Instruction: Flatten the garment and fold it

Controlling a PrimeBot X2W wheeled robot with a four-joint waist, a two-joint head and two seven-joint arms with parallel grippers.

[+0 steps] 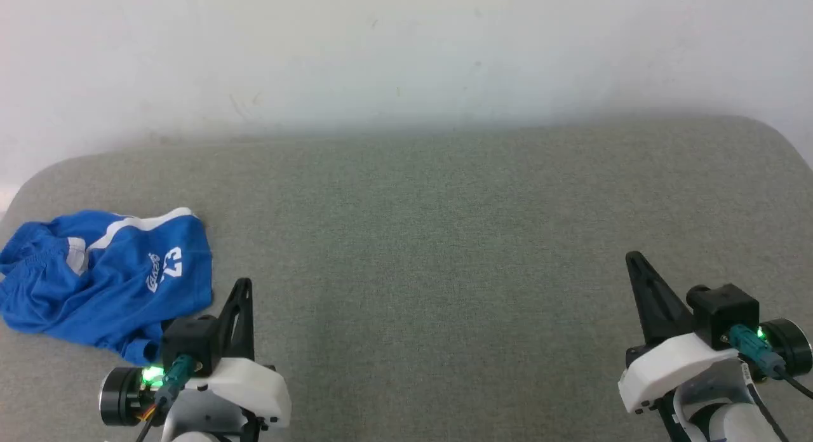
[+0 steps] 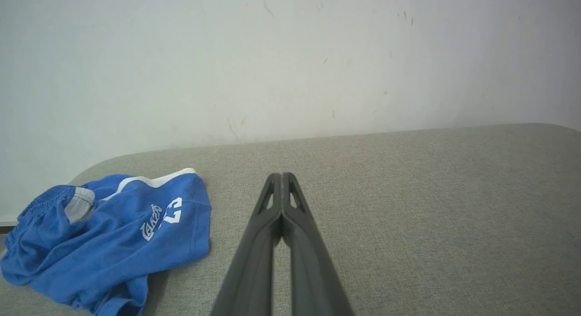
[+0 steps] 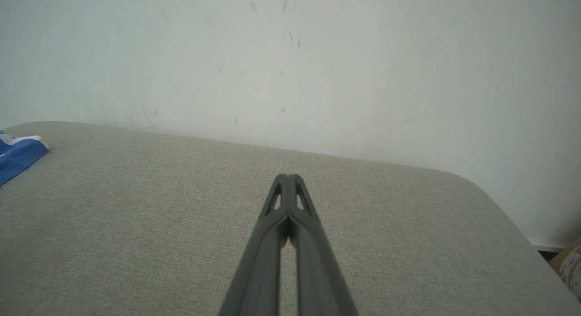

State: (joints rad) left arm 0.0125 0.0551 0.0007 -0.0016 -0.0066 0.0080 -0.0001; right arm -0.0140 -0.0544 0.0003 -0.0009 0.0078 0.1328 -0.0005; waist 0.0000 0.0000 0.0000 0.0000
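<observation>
Head view: the crumpled garment [image 1: 108, 277] lies on the grey pad [image 1: 444, 239] with the closed, empty left gripper [image 1: 243, 286] just right of it and the closed, empty right gripper [image 1: 635, 261] well right; left wrist: garment [image 2: 113, 234] left of pressed-together fingertips [image 2: 276, 184]; right wrist: its corner [image 3: 18, 155] far left.

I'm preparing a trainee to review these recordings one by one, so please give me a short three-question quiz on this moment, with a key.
1. True or false: the crumpled royal blue shorts with white stripes lie spread flat in the middle of the grey fabric surface.
2. Which is nearer the shorts? A) the left gripper B) the right gripper
3. Fill in: both grippers are ____ (open or shut).
Key: 1 false, they lie bunched at its left end. 2 A. 3 shut, holding nothing.
</observation>
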